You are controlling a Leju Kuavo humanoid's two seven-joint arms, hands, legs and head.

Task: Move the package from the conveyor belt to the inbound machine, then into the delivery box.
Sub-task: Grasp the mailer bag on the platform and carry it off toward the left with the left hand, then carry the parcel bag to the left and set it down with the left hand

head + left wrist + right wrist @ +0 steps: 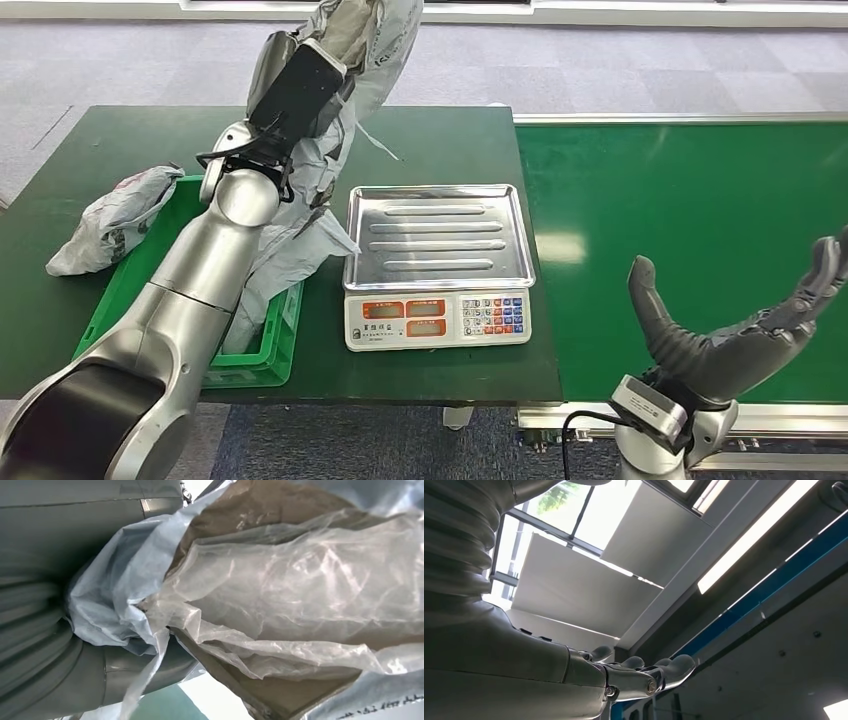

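Note:
My left hand is raised above the table's back left and holds a grey plastic package, whose loose lower end hangs down into the green box. In the left wrist view the crumpled grey and clear wrapping lies right against the hand. The scale with a steel tray stands bare to the right of the box. My right hand is palm-up with its fingers spread over the green conveyor belt, holding nothing.
A second grey package lies on the dark green table to the left of the box, leaning on its rim. The scale's keypad and displays face the near edge. The belt's metal frame runs along the front.

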